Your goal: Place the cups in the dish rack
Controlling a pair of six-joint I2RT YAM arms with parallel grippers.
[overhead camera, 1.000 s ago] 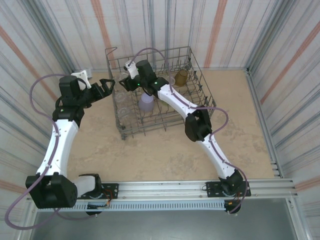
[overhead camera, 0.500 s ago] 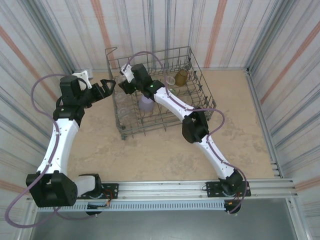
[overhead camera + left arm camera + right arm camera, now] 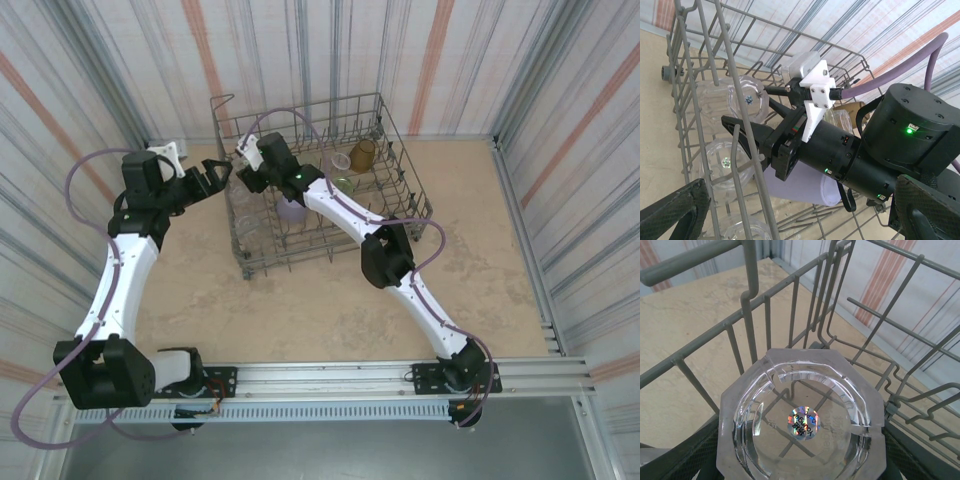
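The right gripper (image 3: 243, 172) is in the rack (image 3: 402, 165), at its far-left corner, clamped on a clear cup (image 3: 801, 420). A lavender cup (image 3: 292, 208) and an amber cup (image 3: 364, 153) sit inside. The left gripper (image 3: 218, 177) hangs outside, jaws apart.

Clear cup (image 3: 801, 426) lower edge probably cropped.

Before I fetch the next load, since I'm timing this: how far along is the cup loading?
Looks nearly done. The lavender cup and amber cup already sit in the dish rack. The right jaws grip a clear cup at the rack's far-left corner; the left jaws hang open beside the rack. Remaining: release that cup.
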